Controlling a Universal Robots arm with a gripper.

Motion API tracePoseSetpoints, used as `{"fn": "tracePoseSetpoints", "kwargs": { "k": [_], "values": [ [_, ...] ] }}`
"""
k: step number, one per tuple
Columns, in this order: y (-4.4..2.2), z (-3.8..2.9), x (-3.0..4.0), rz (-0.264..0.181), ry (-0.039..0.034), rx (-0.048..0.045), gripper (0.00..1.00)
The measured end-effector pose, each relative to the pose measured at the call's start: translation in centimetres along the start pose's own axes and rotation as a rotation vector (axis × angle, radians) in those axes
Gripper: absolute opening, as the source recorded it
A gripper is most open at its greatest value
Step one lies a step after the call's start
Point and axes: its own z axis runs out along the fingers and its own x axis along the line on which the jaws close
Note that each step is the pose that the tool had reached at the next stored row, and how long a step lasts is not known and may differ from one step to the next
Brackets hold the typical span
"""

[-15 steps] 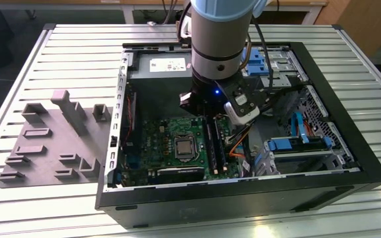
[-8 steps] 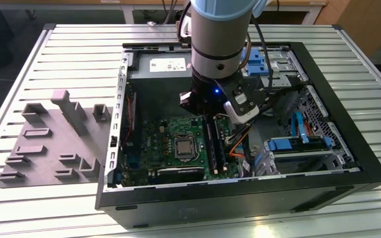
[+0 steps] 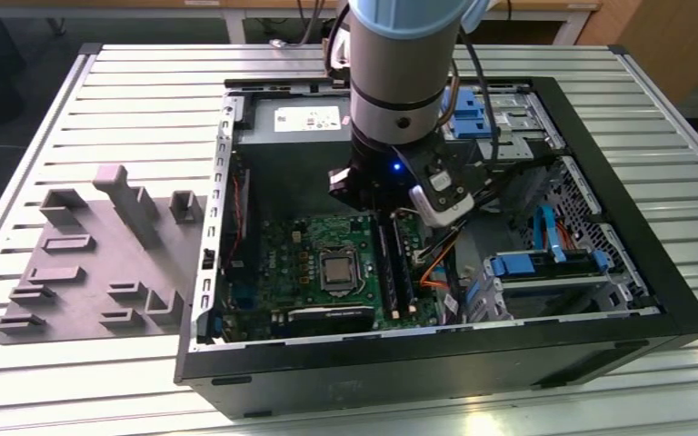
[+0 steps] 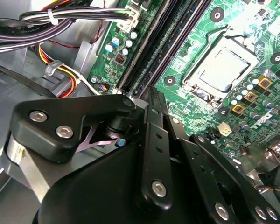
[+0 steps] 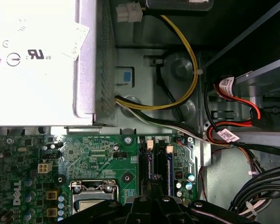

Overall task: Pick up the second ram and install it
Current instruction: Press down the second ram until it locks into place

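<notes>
Green motherboard (image 3: 324, 263) lies under the hand (image 3: 380, 207), whose grip I cannot tell; seating the second ram (image 4: 148, 100) calls for square, even pressing into the slots (image 5: 156, 163).

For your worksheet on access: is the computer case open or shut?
Open. The computer case has no side cover; the green motherboard inside lies exposed.

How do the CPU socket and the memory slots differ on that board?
The CPU socket is square and silver-lidded; the memory slots are long, narrow and black. The socket sits mid-board; the slots run along its edge on the exterior view's right. The gripper is at the slots' end, not over the socket. Both sit on the green motherboard.
</notes>
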Motion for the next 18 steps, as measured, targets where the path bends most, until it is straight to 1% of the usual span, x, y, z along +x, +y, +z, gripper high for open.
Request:
{"fn": "tracePoseSetpoints", "kwargs": {
  "k": [1, 18],
  "values": [
    [0.13, 0.08, 0.01, 0.0, 0.0, 0.0, 0.11],
    [0.6, 0.38, 0.04, 0.0, 0.0, 0.0, 0.11]
  ]
}}
